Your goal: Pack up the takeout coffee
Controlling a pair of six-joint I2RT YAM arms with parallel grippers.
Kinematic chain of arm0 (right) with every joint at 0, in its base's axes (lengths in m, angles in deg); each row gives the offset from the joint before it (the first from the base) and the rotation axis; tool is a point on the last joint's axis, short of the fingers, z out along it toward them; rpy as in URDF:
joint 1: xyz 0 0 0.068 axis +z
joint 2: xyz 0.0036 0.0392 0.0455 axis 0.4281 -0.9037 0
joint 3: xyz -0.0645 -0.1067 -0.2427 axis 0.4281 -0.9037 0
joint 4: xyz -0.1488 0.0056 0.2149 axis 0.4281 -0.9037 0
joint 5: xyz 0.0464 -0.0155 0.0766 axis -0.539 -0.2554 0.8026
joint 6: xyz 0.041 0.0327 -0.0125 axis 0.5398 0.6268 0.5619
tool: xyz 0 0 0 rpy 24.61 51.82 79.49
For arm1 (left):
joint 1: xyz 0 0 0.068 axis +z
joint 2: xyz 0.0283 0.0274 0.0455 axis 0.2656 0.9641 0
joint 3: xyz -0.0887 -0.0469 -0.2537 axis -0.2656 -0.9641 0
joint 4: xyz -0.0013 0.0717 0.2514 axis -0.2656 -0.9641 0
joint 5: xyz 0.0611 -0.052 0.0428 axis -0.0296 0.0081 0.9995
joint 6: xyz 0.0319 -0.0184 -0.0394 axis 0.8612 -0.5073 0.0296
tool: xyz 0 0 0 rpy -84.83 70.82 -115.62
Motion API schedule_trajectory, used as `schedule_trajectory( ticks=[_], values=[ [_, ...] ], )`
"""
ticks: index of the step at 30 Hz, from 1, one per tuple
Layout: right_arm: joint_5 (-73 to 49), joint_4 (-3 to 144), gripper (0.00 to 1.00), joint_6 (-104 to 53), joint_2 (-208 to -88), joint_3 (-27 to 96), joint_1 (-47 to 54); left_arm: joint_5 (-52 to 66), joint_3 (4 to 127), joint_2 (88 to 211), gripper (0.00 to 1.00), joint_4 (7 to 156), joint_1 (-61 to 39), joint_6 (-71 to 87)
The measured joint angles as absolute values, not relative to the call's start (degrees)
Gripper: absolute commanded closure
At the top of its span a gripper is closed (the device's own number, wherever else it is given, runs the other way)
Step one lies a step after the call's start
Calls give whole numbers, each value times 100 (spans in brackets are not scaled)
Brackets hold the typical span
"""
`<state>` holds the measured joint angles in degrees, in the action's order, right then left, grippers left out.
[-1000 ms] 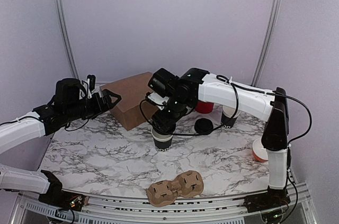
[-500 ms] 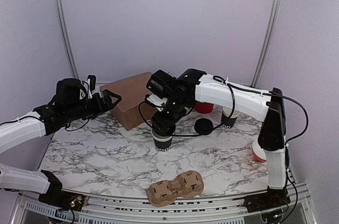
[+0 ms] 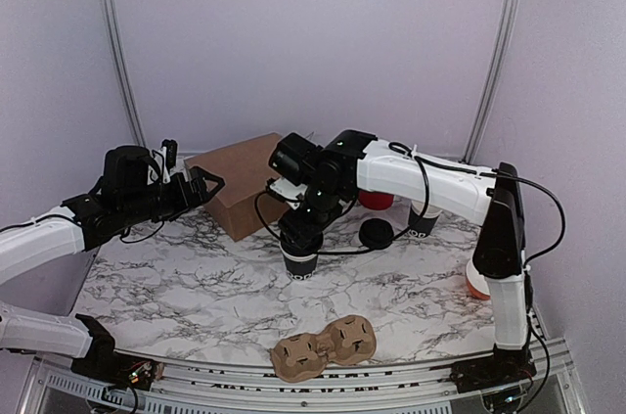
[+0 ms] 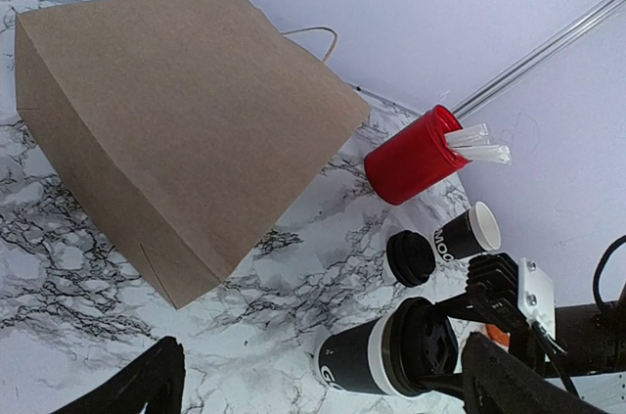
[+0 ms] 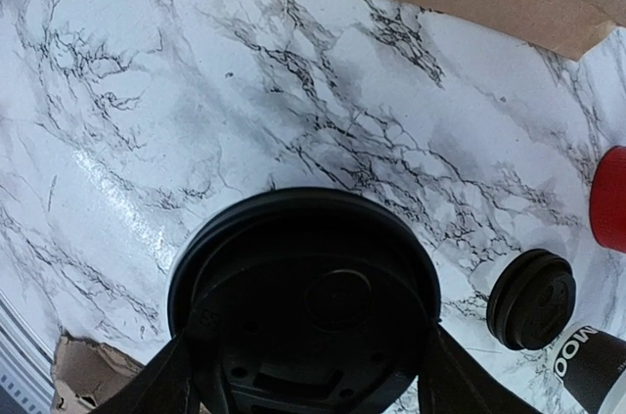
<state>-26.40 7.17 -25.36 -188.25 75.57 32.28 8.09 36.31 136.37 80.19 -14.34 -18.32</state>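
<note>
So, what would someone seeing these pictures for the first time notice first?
First, the right gripper in the middle of the marble table, closed around the lidded top of the takeout coffee. Then the big brown paper bag at the back left, with the open left gripper hovering in the air at its left. The red tub of white sachets adds a strong colour at the back.

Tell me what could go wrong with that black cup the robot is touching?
The right gripper pinches only the lid on the cup; lifting might pop the lid off or tip the cup. Its dangling cable hangs by the spare lid and might drag it.
</note>
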Motion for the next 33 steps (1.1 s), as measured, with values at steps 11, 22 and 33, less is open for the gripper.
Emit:
schedule_trajectory(
  ticks=[11, 22, 33],
  values=[
    [-2623, 645, 35, -2536, -18884, 7708, 3234, 809, 3627, 13637, 1, 8019, -1434, -1806],
    [-2627, 554, 35, -2538, -18982, 7796, 3304, 809, 3581, 13637, 1, 8021, -1434, -1747],
    [-2664, 488, 35, -2542, -19006, 7796, 3304, 809, 3581, 13639, 1, 8021, -1434, -1729]
  ],
)
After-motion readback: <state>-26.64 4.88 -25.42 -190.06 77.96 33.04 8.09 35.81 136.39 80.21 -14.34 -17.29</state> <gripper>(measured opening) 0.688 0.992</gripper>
